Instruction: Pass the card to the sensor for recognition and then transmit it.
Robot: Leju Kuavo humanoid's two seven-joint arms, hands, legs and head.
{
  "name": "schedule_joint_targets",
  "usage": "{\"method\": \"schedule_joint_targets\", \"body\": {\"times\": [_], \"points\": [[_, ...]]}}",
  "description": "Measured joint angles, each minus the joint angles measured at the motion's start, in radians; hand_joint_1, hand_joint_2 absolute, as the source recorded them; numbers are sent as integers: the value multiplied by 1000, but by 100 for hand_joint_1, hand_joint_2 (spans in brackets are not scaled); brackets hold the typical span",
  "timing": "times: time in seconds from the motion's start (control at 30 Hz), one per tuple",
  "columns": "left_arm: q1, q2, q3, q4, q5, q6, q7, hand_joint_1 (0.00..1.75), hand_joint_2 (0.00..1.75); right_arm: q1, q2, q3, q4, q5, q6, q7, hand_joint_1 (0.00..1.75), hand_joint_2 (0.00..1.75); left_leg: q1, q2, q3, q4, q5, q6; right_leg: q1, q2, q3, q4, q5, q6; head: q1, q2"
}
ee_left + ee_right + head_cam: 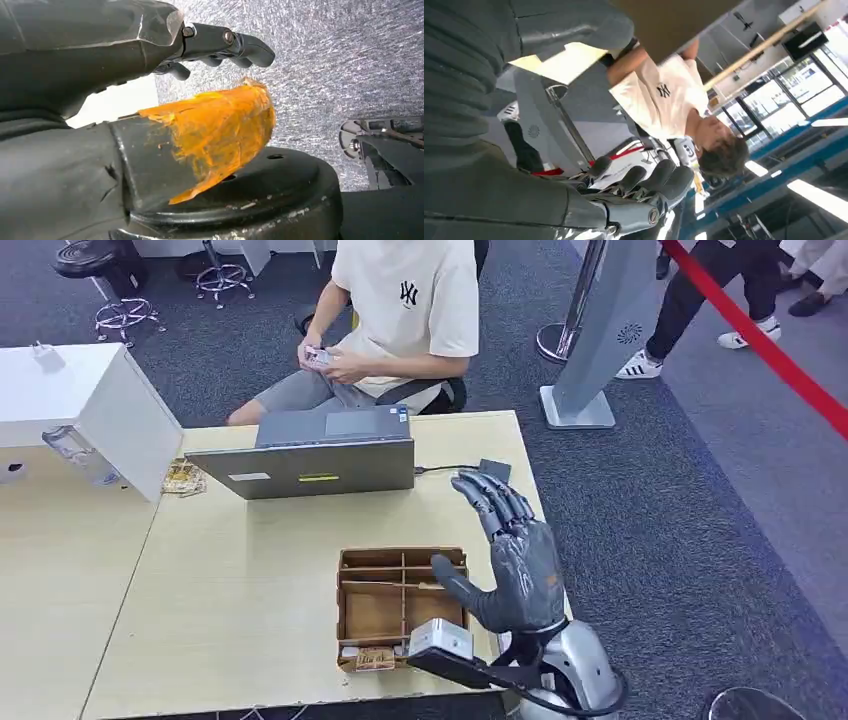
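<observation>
- Right hand [512,565], lower right of the head frame: raised over the table's right edge, fingers spread and pointing up-frame, thumb out to the left. It holds nothing.
- Left hand [220,45], left wrist view: fingers loosely extended above grey carpet, nothing held. Orange tape [220,130] wraps the thumb.
- Wooden tray [400,605], lower centre, just left of the right hand: compartmented. Something small and printed lies at its near left corner; whether that is the card, I cannot tell.
- Small dark box [494,470], on a cable just right of the laptop [310,460], right of centre frame: probably the sensor. The fingertips sit just below it.
- Seated person [400,310], upper centre, holds small cards in both hands.
- Judgement: no card in hand, so the pick is not yet done.
- The next move calls for lowering the right hand to the tray and pinching a thin, flat card cleanly.
</observation>
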Motion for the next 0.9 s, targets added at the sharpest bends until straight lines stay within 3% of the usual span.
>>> {"method": "schedule_joint_targets", "body": {"times": [0.07,0.1,0.17,0.2,0.47,0.5,0.53,0.77,0.8,0.87,0.9], "points": [[0,0,0,0,1,0,0,0,0,19,0,14,2,8,-7,3,84,175,0,0,0,0,0,0,0,0,0,0,0,0,0,0],[-1,0,0,0,2,0,0,0,0,23,0,16,2,17,-12,7,127,175,0,1,0,0,0,0,0,0,-1,0,0,0,0,0],[0,0,0,0,9,0,-5,0,0,27,-2,21,3,40,-18,23,150,175,0,1,0,0,0,0,0,0,-1,0,0,0,0,0],[0,0,0,0,13,2,-6,0,0,28,-3,25,4,50,-18,30,154,175,0,1,0,0,0,0,0,0,-1,0,0,0,0,0],[0,1,0,0,40,5,-9,0,0,31,-14,39,20,98,-7,67,126,175,0,1,0,0,0,0,0,0,0,0,0,0,0,0],[0,1,0,0,42,6,-9,0,0,31,-16,42,25,104,-5,71,103,175,0,1,0,0,0,0,0,0,0,0,0,0,0,0],[0,1,0,0,43,6,-10,0,0,31,-18,43,29,109,-5,74,99,175,0,1,0,0,0,0,0,0,0,0,0,0,0,0],[0,1,0,0,47,6,-15,0,0,25,-31,61,56,140,-6,78,105,175,0,1,0,0,0,0,0,0,0,0,0,0,0,0],[-1,1,0,0,48,6,-15,0,0,24,-32,64,60,142,-6,78,119,175,0,1,0,0,0,0,0,0,0,0,0,0,0,0],[0,1,0,0,50,6,-15,0,0,20,-35,69,70,154,-8,85,119,175,0,1,0,0,0,0,0,0,0,0,0,0,0,0],[-1,1,0,0,54,6,-16,0,0,18,-37,74,80,161,-8,90,147,175,0,1,0,0,0,0,0,0,0,0,0,0,0,0]]}}
